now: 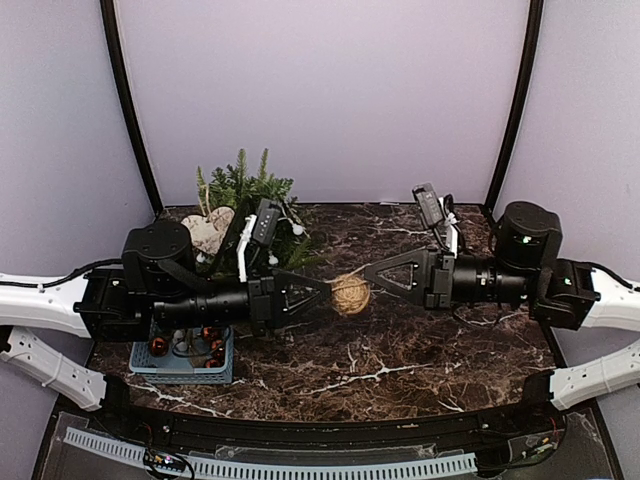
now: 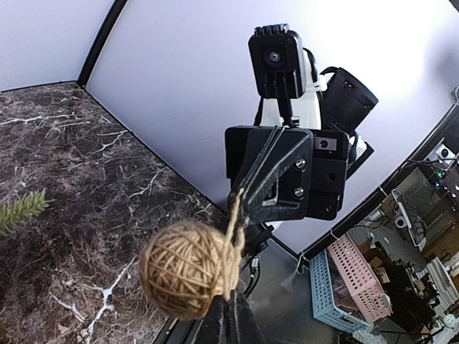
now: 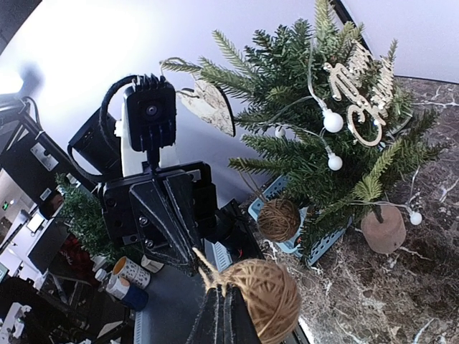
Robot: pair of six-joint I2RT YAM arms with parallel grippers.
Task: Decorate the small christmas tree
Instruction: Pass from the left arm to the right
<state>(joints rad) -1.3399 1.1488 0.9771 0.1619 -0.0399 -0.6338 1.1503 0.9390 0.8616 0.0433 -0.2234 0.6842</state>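
Small christmas tree (image 1: 245,205), upper left, looks light, tippy; I'd steady its wooden base (image 3: 384,231). My left pincer (image 1: 328,296) and right pincer (image 1: 368,268) pinch the twine ball (image 1: 350,294) by its string.

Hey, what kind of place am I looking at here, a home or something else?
Probably a robotics lab test cell, not a home: a left arm and right arm mounted at a marble-look table, a plain backdrop around it, and storage crates beyond the edge.
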